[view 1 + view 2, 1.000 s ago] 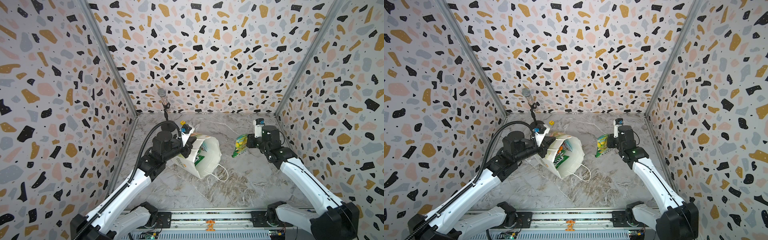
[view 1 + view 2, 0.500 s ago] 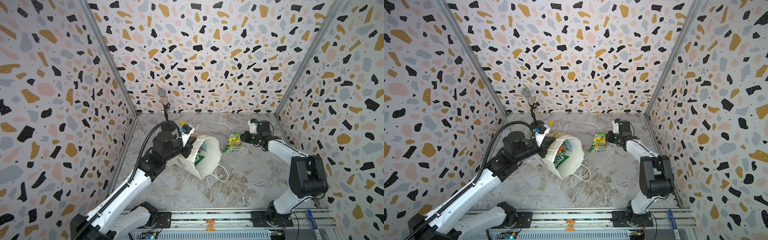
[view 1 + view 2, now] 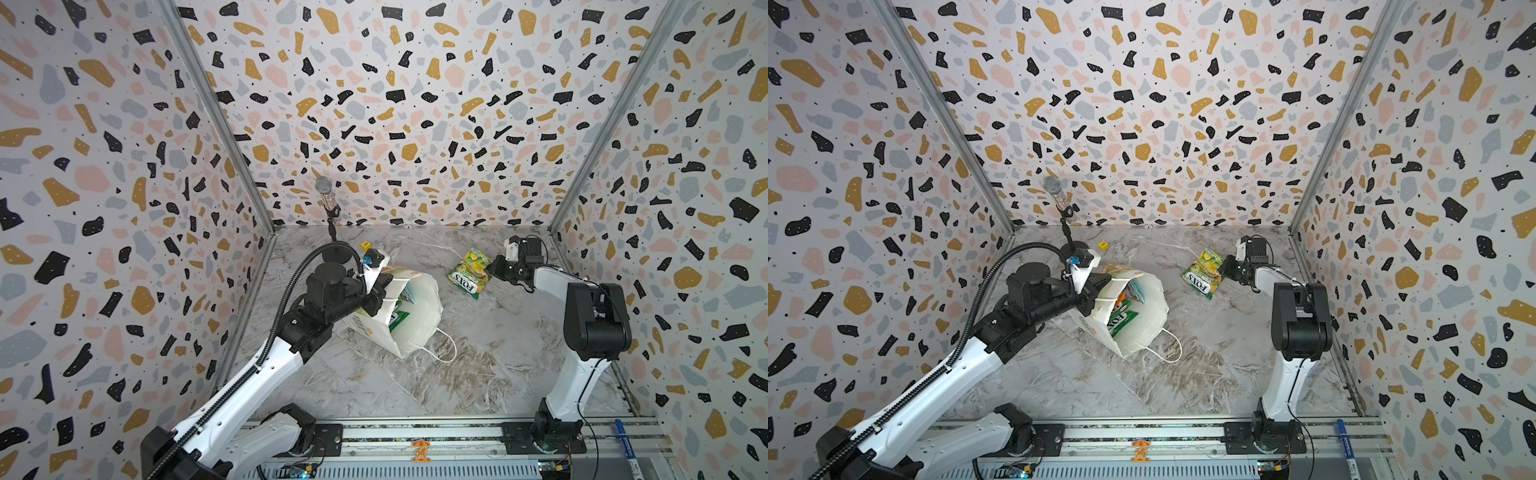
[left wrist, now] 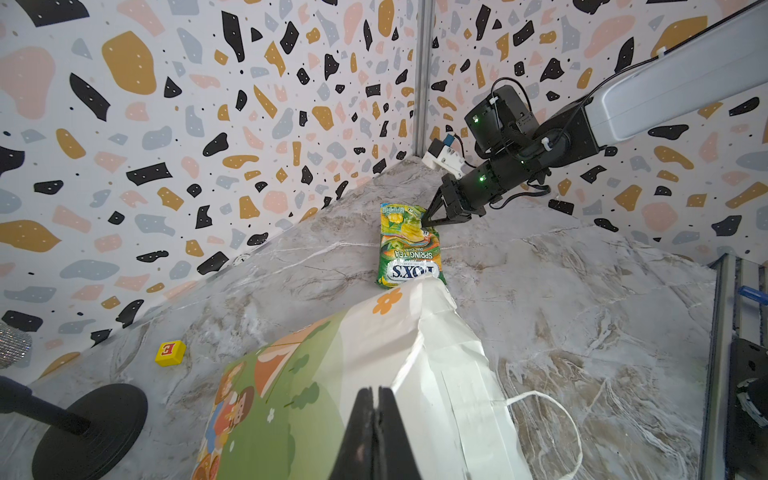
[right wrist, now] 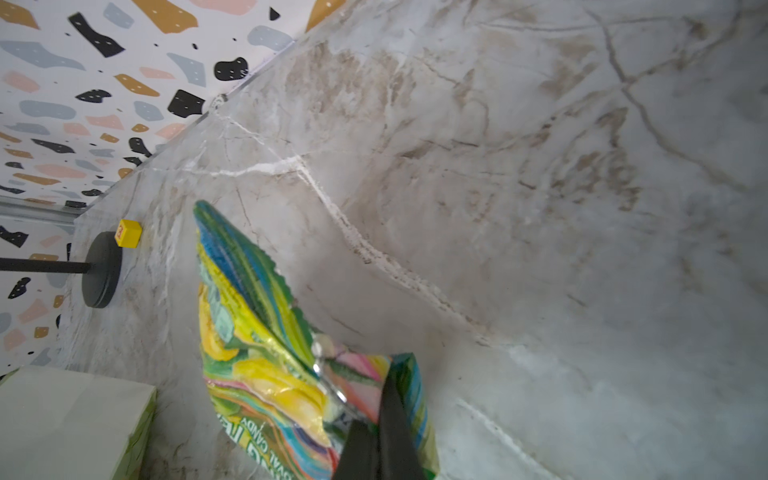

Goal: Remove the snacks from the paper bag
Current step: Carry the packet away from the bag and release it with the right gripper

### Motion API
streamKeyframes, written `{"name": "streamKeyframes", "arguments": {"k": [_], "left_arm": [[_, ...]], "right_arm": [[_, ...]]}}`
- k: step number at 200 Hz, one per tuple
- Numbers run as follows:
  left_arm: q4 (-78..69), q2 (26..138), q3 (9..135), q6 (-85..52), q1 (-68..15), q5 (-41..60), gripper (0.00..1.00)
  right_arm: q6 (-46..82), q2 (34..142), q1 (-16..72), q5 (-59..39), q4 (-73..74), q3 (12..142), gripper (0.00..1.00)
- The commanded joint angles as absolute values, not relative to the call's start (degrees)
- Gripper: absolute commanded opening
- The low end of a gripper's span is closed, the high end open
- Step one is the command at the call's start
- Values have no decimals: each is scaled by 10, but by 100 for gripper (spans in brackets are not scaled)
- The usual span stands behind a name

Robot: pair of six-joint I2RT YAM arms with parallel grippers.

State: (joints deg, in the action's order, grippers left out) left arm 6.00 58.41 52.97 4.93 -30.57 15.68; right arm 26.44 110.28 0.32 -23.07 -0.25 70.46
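Left wrist view: the green-yellow snack pouch (image 4: 409, 249) is held tilted above the marble-patterned desk (image 4: 582, 311), just past the paper bag's top corner, toward the desk's far right corner. I read "FOX'S" and "SPRING TEA" on its glossy film; the smaller print is too fine to make out. The right gripper (image 4: 428, 220) has its jaws closed on the pouch's end. In the right wrist view the film crumples where the black fingers (image 5: 392, 424) pinch it, and the frame edge cuts off the rest of the pouch.

The paper bag (image 3: 411, 316) leans on its side left of the desk's centre. Its mouth opens toward the desk's right side, and one white cord handle (image 4: 540, 393) trails on the marble. In a top view further pouches (image 3: 1121, 320) show inside the bag. A green one reads "FOX"; the bag wall hides the others, so I cannot count them.

The bag is stiff, creased white paper with a green landscape print and an orange flower (image 4: 386, 300); I cannot read its lettering. The left gripper (image 4: 376, 399) is clamped on the bag's rim, its jaws showing only a thin seam between them.

A yellow cube (image 4: 170, 353) marked "E" sits near the desk's far edge, beside the round black base of a microphone stand (image 4: 91, 428).
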Motion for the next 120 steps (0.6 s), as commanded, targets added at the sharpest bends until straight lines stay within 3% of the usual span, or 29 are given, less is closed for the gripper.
{"name": "streamKeyframes", "arguments": {"k": [1, 50, 67, 106, 120], "left_arm": [[49, 584, 529, 54, -308, 150, 0], [52, 583, 529, 54, -308, 147, 0], [51, 583, 529, 54, -308, 148, 0], [51, 583, 529, 54, -308, 148, 0], [51, 584, 530, 53, -308, 148, 0]], "right_arm": [[271, 1104, -4, -222, -1, 720, 0], [279, 1104, -19, -183, -2, 707, 0], [279, 1101, -24, -173, -4, 706, 9], [278, 1051, -26, -140, 11, 674, 42], [269, 1028, -26, -139, 13, 662, 46]]}}
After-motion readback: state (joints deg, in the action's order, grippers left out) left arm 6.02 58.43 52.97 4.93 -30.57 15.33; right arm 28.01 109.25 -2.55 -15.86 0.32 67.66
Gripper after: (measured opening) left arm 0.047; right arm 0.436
